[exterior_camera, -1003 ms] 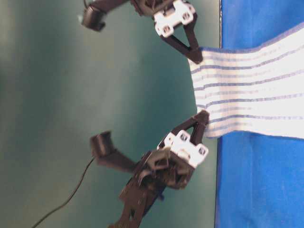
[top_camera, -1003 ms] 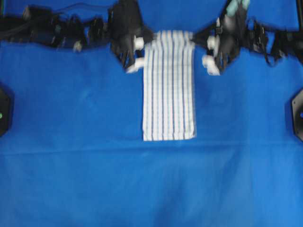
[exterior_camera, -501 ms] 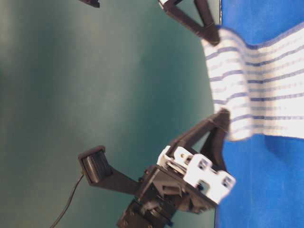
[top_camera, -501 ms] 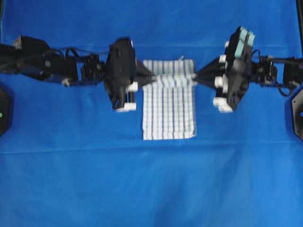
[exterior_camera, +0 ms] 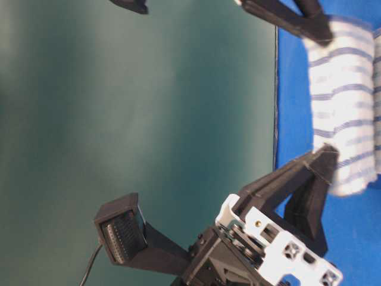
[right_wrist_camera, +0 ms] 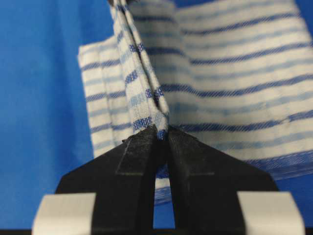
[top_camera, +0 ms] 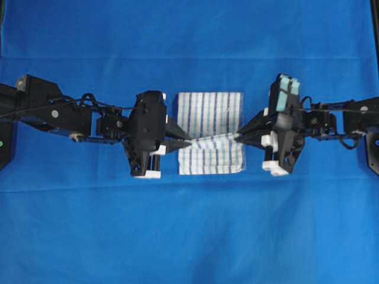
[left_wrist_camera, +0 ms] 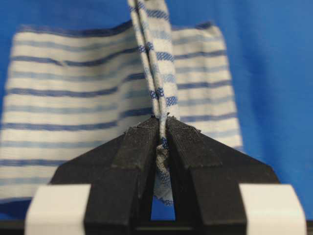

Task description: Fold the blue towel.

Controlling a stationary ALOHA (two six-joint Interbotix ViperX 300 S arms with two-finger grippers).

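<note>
The towel, white with thin blue stripes, lies on the blue table covering, doubled over itself. One edge is lifted and stretched between both grippers above its near end. My left gripper is shut on the left corner of that edge, and the cloth shows pinched between its pads. My right gripper is shut on the right corner, with the hem caught at its fingertips. The rest of the towel lies flat behind the jaws. The table-level view shows the towel curling over.
A black fixture sits at the right edge of the table. Both arms reach in from the sides at mid-height. The table edge meets a dark green backdrop. Blue covering extends in front of and behind the towel.
Both grippers have carried the towel's far edge from the back of the table toward the near end, folding the long strip over itself. Both stayed shut on it.
</note>
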